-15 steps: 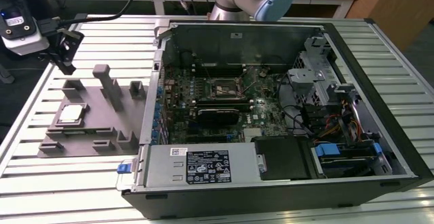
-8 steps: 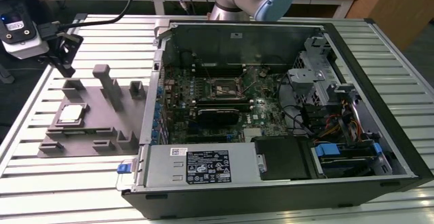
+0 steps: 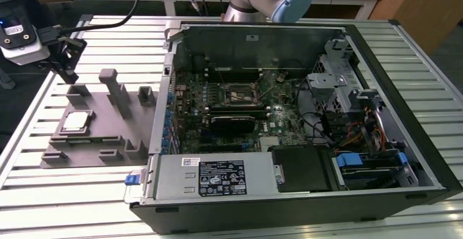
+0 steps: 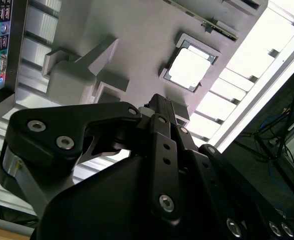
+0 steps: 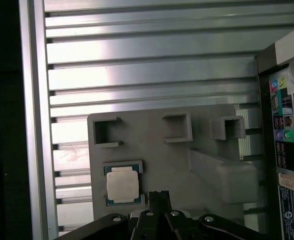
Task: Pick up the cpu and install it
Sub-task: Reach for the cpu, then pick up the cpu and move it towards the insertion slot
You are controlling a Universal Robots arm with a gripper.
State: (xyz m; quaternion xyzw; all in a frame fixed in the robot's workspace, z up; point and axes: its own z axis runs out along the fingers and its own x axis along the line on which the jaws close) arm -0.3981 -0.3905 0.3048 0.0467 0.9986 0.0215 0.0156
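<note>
The small square silver-topped cpu (image 3: 76,121) is seated in a recess of the grey plastic fixture plate (image 3: 99,129), and the clenched, empty black end effector (image 3: 70,76) poised near it is best squared over its green rim.

case label (image 3: 220,178), nothing legible (tiny print)

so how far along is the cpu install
Nothing looks done yet: the cpu lies in its recess on the grey fixture plate, outside the computer case. In hand: the end effector hovers above the plate, apart from the cpu. Left: both pick-up and install.
</note>
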